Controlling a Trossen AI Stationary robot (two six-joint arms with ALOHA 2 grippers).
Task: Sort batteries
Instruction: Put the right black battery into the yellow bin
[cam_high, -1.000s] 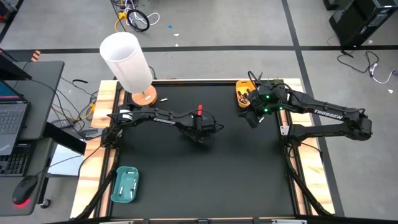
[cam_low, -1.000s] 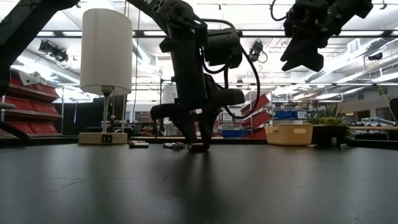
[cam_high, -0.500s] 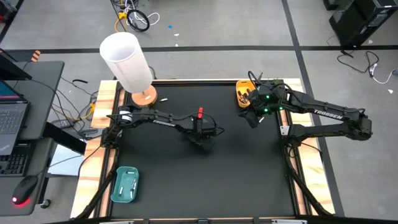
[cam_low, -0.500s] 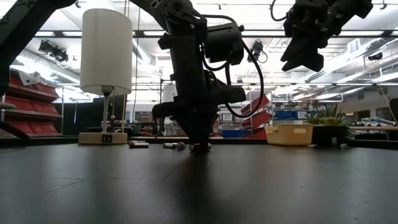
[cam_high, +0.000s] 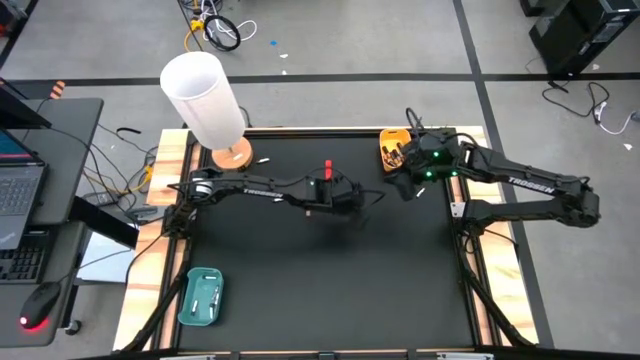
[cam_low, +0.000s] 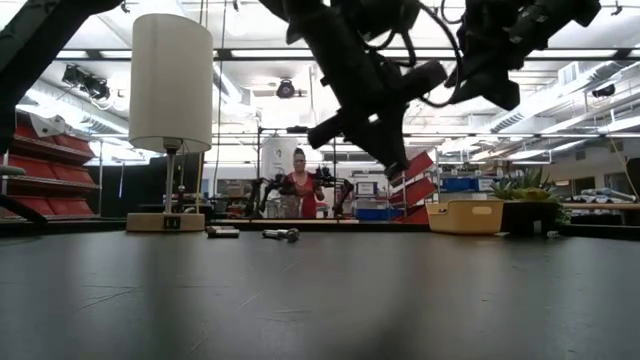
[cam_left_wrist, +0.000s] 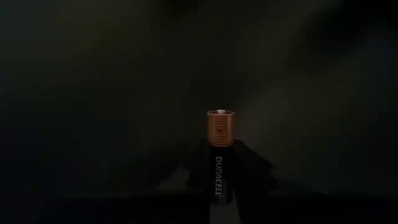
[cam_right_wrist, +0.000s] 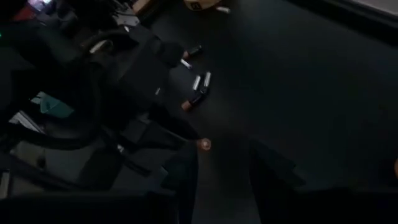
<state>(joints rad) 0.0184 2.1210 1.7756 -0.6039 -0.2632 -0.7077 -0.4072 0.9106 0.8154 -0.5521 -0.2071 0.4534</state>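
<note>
While the teal tray (cam_high: 201, 297) sits way over at the near left corner of the counter (cam_high: 330, 290) with a couple of pale batteries in it, the lamp (cam_high: 205, 100) stands at the far left corner. Just to the right of the lamp base, in the low view, a few loose batteries (cam_low: 280, 235) lie on the counter surface; the right wrist view shows them as a small scatter, some pale, some dark with copper ends.

Moving toward the middle, the left gripper (cam_high: 345, 200) is up off the counter, and it's clamped on a battery (cam_left_wrist: 219, 146). The left wrist view shows it nicely: a black Duracell with a copper top, standing straight out between the two dark fingers, jaws pressed on its lower black half and the copper end poking clear beyond the tips. In the low view that arm hangs tilted, well above the surface.

Over on the right, the right gripper (cam_high: 408, 186) hovers near the yellow tray (cam_high: 391, 150) at the far right edge, which has some batteries in it. Its jaws stand apart with nothing between them. Behind the counter, a person in red (cam_low: 299, 190) is visible far off in the room.
</note>
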